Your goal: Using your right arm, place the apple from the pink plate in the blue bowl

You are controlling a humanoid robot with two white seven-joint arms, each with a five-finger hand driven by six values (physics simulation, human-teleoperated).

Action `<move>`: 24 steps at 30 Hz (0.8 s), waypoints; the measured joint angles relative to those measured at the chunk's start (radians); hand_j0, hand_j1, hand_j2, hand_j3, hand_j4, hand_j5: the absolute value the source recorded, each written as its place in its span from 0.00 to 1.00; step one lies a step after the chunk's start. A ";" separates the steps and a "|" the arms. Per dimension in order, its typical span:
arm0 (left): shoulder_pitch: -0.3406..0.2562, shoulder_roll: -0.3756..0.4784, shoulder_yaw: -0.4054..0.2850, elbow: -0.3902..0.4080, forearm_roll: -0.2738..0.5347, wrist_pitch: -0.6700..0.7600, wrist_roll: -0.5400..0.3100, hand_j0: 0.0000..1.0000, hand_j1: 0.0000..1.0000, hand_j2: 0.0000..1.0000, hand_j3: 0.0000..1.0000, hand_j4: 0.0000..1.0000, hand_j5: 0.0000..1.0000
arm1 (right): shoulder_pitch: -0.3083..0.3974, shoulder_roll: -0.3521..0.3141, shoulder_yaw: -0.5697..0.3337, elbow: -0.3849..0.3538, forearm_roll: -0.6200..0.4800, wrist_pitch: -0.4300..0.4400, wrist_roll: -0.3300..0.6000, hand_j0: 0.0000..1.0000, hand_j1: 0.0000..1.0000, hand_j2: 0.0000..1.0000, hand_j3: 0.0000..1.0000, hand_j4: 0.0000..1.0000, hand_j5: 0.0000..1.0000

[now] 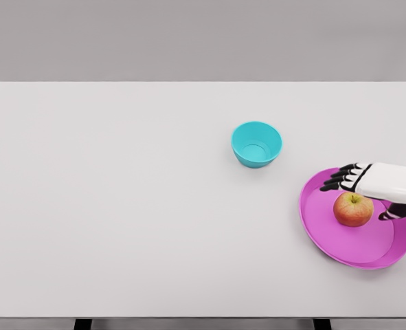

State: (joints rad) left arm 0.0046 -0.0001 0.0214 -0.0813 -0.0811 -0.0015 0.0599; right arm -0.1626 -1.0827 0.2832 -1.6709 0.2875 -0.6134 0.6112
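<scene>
Head view, right hand [367, 189] partly covering apple [352, 210]

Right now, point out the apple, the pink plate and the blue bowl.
apple [353, 210], head view, middle of its red-yellow skin.
pink plate [340, 242], head view, bare floor near its lower-left rim.
blue bowl [257, 152], head view, inside bottom; it is empty.
</scene>
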 measured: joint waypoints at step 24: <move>0.000 0.000 0.000 0.000 0.000 0.000 0.000 1.00 1.00 1.00 1.00 1.00 1.00 | -0.046 0.021 0.077 0.048 0.010 0.000 0.000 1.00 1.00 1.00 1.00 1.00 1.00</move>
State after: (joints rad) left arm 0.0046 -0.0001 0.0214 -0.0813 -0.0811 -0.0015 0.0599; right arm -0.2086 -1.0620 0.3602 -1.6225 0.2979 -0.6133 0.6112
